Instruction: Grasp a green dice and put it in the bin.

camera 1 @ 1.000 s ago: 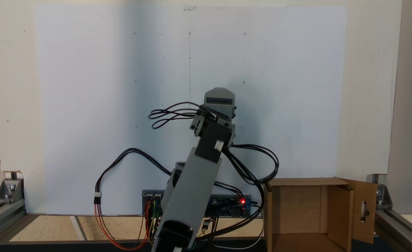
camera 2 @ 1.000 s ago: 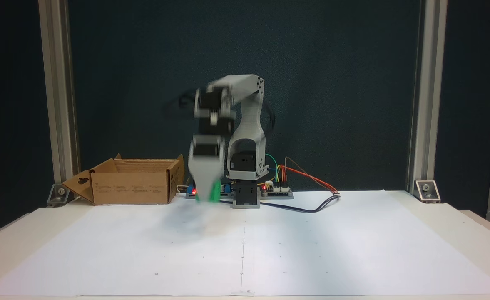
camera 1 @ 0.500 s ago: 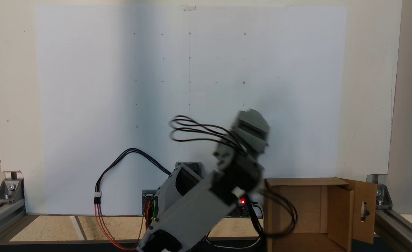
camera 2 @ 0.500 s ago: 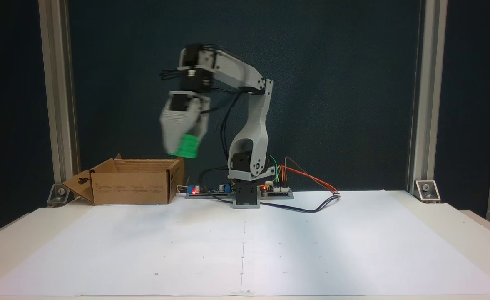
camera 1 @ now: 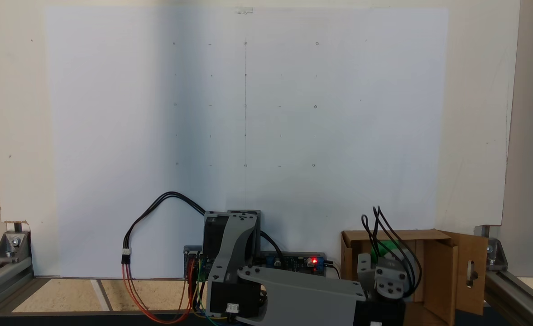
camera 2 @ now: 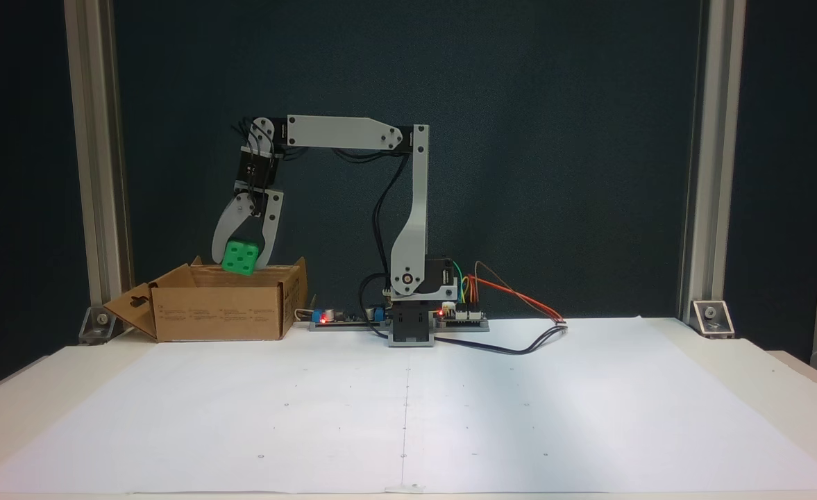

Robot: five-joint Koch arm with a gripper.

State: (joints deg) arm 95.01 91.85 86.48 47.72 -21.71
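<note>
The gripper (camera 2: 241,262) is clamped on the green dice (camera 2: 239,256), one curved grey jaw at each side of the cube, and it hangs point-down straight over the open mouth of the bin (camera 2: 221,311), with the dice's lower edge about level with the box rim. A second ago the arm was folded low near its base, the green shape a blur close to the worktop (camera 2: 408,417); half a second ago it had lifted and was swinging toward the box. Now the forearm is stretched out level and the picture is sharp, so the carry looks all but finished, and my judgement is that only letting go is left. In a fixed view from above, the dice (camera 1: 386,248) shows as a green patch inside the outline of the bin (camera 1: 438,267), partly behind the wrist and its black cables (camera 1: 395,249), which agrees with it being over the opening, not beside it. The dice is glossy, bright green plastic with rounded corners and sunken pips, and the face turned to the front camera shows five of them. The gripper and arm links are matt grey plastic, flat-sided and probably printed, with black motors at the joints. The bin is plain brown corrugated cardboard, its flaps splayed outward, one flap (camera 2: 130,307) pierced by a slot-shaped cutout. The worktop is covered in smooth white paper marked with faint dots.
</note>
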